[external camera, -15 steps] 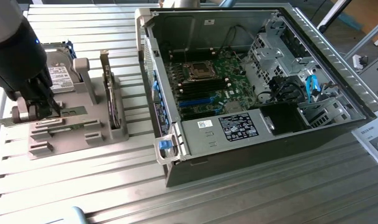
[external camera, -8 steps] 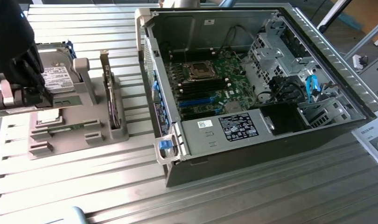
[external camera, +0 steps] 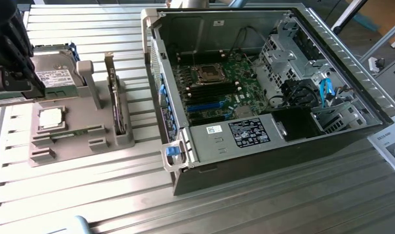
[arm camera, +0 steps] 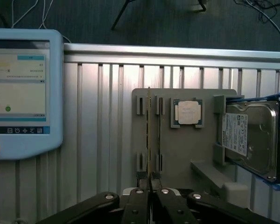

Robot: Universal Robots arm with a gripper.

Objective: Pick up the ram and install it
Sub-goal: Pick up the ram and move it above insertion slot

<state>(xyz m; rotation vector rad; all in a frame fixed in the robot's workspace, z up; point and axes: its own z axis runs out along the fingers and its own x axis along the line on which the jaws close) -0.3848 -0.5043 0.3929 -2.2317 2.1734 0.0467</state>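
In the wrist view my gripper is shut on the ram, which shows edge-on as a thin green stick running out from between the fingers. It hangs above the grey parts tray, in line with the tray's narrow slots. In the exterior view the gripper is at the far left, over the tray's left end, and the ram shows below it as a green strip with a white label. The open computer case lies to the exterior view's right, with its motherboard exposed.
The tray also carries a square silver processor, a hard drive and an upright dark card. A teach pendant lies on the slatted metal table. Cables and drive cages fill the case's right side.
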